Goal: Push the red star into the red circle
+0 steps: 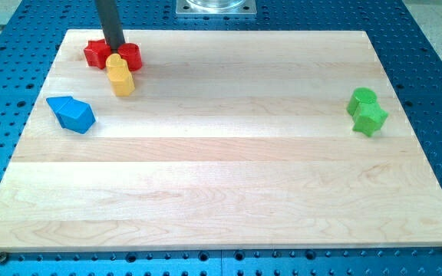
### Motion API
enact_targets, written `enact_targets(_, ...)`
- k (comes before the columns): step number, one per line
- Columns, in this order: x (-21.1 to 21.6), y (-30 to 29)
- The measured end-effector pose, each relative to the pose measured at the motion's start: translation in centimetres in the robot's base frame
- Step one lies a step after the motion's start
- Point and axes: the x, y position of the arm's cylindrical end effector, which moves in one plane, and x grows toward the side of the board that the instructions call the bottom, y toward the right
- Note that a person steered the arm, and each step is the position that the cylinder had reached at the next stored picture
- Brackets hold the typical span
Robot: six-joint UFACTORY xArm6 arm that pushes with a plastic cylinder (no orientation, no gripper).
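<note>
The red star [96,53] lies at the view's top left of the wooden board [221,176]. The red circle [130,55] lies just to its right. My tip [117,50] comes down between the two red blocks, touching or nearly touching both. A yellow block [119,74], made of two joined yellow pieces, lies directly below my tip and partly covers the gap between the red blocks.
A blue block [71,113] of two joined pieces lies at the left side. A green circle [361,99] and a green star [371,119] sit together at the right edge. A metal mount [216,7] is at the view's top.
</note>
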Motion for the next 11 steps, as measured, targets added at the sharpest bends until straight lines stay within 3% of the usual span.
enact_targets(1,0.1,1.7)
enact_targets(2,-2.7,4.1)
enact_targets(3,-6.8,4.0)
enact_targets(4,-7.1,0.8)
enact_targets(6,-6.9,-7.2)
enact_targets(7,-4.7,-9.2)
enact_targets(8,-1.9,-9.2)
enact_targets(11,-2.2,-1.8)
